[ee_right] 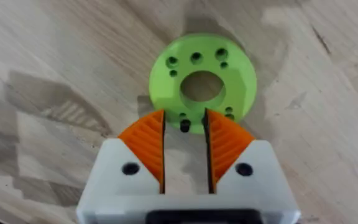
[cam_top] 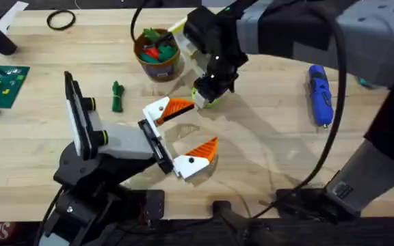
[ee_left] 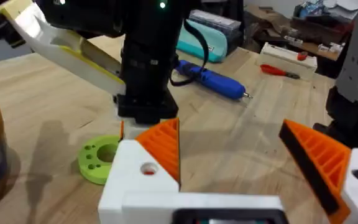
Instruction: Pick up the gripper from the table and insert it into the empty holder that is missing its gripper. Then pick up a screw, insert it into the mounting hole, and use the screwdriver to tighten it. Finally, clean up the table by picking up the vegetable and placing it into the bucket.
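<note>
My left gripper [cam_top: 204, 124] is the holder [cam_top: 125, 140], a white body with a black rail plate. It stands open and empty, and both white, orange-tipped fingers sit in the rail. One finger [ee_left: 151, 165] shows a pale round mounting hole [ee_left: 148, 168]. My right gripper [ee_right: 184, 115] points down at the rim of a lime green holed disc [ee_right: 202, 84]. Its orange fingers are a narrow gap apart, either side of a small hole in the disc [ee_right: 184, 126], not touching it. The blue screwdriver [cam_top: 320, 94] lies at the right. The dark green vegetable [cam_top: 117, 96] lies left of centre, near the tan bucket [cam_top: 158, 65].
Red and green toys fill the bucket. A green circuit board [cam_top: 2, 82] and a black cable loop [cam_top: 60, 20] lie at the far left. The right arm's dark body spans the upper middle of the table. A red tool [ee_left: 278, 70] lies beyond the screwdriver.
</note>
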{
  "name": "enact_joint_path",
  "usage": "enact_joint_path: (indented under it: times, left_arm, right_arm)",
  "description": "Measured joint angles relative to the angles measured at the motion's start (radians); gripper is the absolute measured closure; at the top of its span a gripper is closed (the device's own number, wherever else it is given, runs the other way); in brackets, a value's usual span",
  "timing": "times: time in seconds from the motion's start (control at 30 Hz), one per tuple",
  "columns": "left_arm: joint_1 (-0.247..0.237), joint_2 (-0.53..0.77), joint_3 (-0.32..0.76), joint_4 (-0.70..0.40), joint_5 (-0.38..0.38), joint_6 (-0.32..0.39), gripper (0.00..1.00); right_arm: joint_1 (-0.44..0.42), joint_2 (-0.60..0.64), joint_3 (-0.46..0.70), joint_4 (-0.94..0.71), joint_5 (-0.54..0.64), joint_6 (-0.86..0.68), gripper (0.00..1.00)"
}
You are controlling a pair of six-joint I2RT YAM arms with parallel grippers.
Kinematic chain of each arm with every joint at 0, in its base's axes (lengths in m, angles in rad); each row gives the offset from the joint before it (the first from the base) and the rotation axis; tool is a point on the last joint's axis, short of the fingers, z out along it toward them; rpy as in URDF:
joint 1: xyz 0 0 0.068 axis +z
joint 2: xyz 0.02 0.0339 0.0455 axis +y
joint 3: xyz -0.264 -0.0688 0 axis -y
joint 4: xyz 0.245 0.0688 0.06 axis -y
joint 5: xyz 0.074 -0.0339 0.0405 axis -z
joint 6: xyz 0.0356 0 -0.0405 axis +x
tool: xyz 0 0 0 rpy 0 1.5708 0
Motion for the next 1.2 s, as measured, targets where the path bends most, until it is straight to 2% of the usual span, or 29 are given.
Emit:
enact_joint_path:
  times: [0.2,0.7,0.73,0.77,0.83,0.9,1.2]
  left_arm:
    - [0.0,0.0,0.0,0.0,0.0,0.0,0.016]
    - [0.0,0.0,0.0,0.0,0.0,0.0,0.016]
    - [0.0,0.0,0.0,0.0,0.0,0.0,0.016]
    - [0.0,0.0,0.0,0.0,0.0,0.0,0.016]
    - [0.0,0.0,0.0,0.0,0.0,0.0,0.016]
    - [0.0,0.0,0.0,0.0,0.0,0.0,0.016]
    - [0.0,0.0,0.0,0.0,0.0,0.0,0.016]
  right_arm:
    - [0.035,0.0,0.0,-0.009,0.045,0.004,0.67]
    - [0.036,0.0,0.0,-0.022,0.069,0.004,0.67]
    - [0.036,0.0,0.0,-0.022,0.069,0.005,0.69]
    - [0.037,0.0,0.0,-0.024,0.073,0.008,0.828]
    - [0.037,-0.001,0.0,-0.023,0.079,0.007,0.968]
    - [0.037,-0.002,0.0,-0.021,0.08,0.008,0.994]
    - [0.037,-0.002,0.0,-0.023,0.083,0.008,0.997]
